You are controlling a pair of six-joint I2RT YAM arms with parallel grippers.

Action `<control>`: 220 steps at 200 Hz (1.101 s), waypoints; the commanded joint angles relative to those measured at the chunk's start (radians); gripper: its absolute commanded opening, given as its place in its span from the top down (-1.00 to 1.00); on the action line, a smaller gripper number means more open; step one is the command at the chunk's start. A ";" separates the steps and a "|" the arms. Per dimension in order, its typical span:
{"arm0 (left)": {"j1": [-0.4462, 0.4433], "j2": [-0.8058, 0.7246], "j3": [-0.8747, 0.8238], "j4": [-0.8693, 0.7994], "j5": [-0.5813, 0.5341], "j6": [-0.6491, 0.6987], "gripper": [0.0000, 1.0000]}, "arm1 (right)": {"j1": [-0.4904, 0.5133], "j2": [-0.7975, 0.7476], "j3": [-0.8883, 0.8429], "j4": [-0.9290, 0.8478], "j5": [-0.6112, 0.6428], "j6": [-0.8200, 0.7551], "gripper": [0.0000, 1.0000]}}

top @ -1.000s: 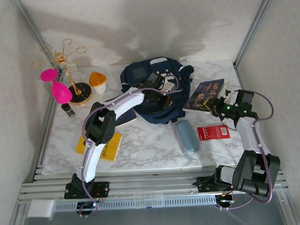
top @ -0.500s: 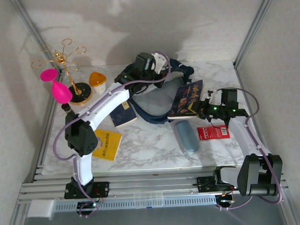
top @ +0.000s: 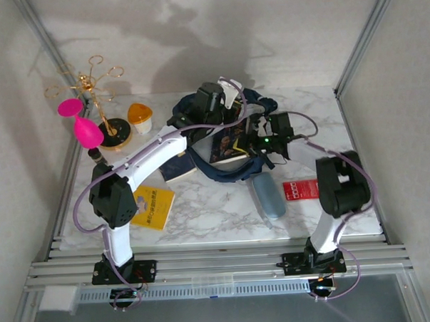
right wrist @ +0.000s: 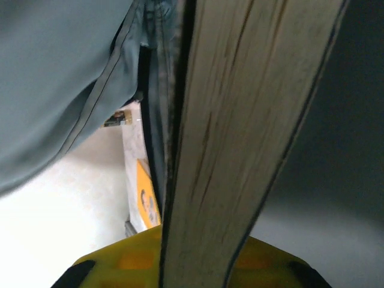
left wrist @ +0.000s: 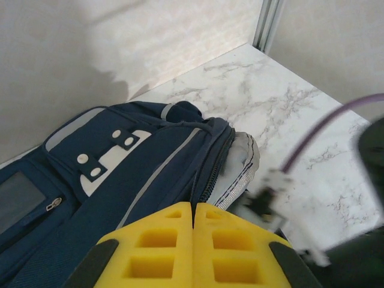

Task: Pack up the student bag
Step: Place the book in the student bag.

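1. Since half a second ago the right arm has swung left. The dark-covered paperback book point(top: 228, 145) has gone from the bag's right edge into its open mouth.
2. The left arm has stayed at the bag's far side.
3. The navy-blue fabric backpack point(top: 222, 171) lies at the back middle of the white marble table point(top: 203, 218), mouth open toward the right arm.
4. The right gripper point(top: 250, 146) is clamped on the book. In the right wrist view the page edge point(right wrist: 240, 120) runs up from between the yellow fingers point(right wrist: 90, 267), with the backpack's grey lining point(right wrist: 60, 72) beside it.
5. The left gripper point(top: 216, 111) is over the backpack's top. In the left wrist view its yellow fingers point(left wrist: 150, 246) are pressed together with no gap, tips at the zip edge of the backpack point(left wrist: 120, 174). Can't tell if any fabric is pinched.
6. A blue-grey glasses case point(top: 268, 194) and a red card pack point(top: 302, 189) lie near the backpack's near right.
7. A yellow booklet point(top: 153, 206) lies at near left.
8. A gold wire stand point(top: 90, 88), a pink goblet point(top: 81, 124) and an orange-lidded jar point(top: 139, 116) sit at far left.
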 commanded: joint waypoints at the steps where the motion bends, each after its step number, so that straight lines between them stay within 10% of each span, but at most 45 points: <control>1: -0.009 -0.096 -0.021 0.178 -0.048 -0.036 1.00 | 0.002 0.109 0.133 0.084 -0.004 -0.060 0.93; 44: -0.010 -0.136 -0.083 0.242 -0.104 -0.052 1.00 | -0.015 0.269 0.282 -0.075 0.131 -0.181 0.45; 129: -0.010 -0.112 -0.084 0.229 -0.106 -0.053 1.00 | 0.027 -0.002 0.048 -0.243 0.447 -0.249 -0.36; 220: -0.013 -0.094 -0.063 0.203 -0.051 -0.076 1.00 | 0.089 0.053 0.005 -0.101 0.564 -0.209 0.55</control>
